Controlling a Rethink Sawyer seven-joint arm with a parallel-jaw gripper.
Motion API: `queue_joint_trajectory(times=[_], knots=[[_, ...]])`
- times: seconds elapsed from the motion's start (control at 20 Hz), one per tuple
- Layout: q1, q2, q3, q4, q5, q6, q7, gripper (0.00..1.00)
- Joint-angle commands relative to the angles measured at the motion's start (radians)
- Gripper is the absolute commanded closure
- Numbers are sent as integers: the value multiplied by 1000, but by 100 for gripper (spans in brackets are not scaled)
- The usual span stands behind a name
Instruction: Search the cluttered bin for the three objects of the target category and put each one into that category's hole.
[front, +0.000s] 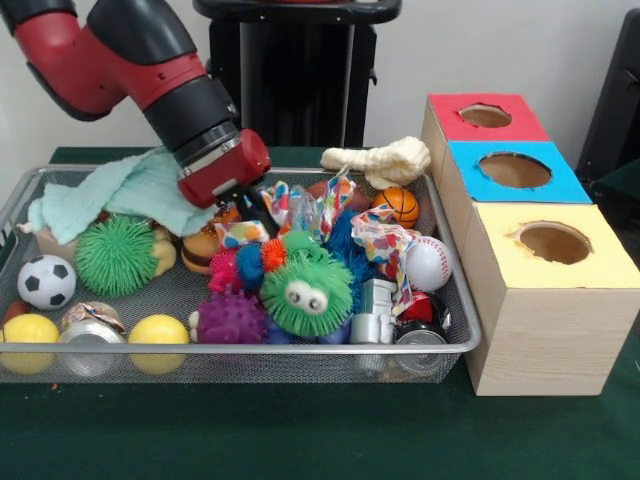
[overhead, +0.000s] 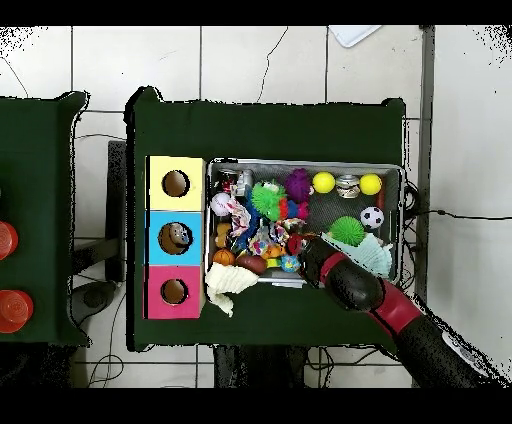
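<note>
Wire bin (front: 455, 300) is crowded: green fuzzy toy (front: 307, 290), basketball (front: 401, 205), baseball (front: 430, 263), soccer ball (front: 46, 281). Gripper (front: 250, 212) dips into clutter beside green cloth (front: 130, 190); fingers hidden, opening unclear. Three-hole box (front: 530, 290) stands beside bin.

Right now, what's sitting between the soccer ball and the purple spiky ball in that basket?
In the front view, a yellow ball lies between the soccer ball and the purple spiky ball, toward the front rim.

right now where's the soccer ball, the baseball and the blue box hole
soccer ball (front: 46, 281), front view, on its white face beside a black patch
baseball (front: 430, 263), front view, middle of its white side
blue box hole (front: 514, 170), front view, centre of the round opening
</note>
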Motion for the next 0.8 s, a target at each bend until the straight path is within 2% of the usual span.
queue_joint_trajectory(times=[0.05,0.4,0.8], knots=[[61,34,-18,96,54,53,172,100],[71,2,-10,171,102,14,210,100],[79,3,-19,182,118,-17,187,100]])
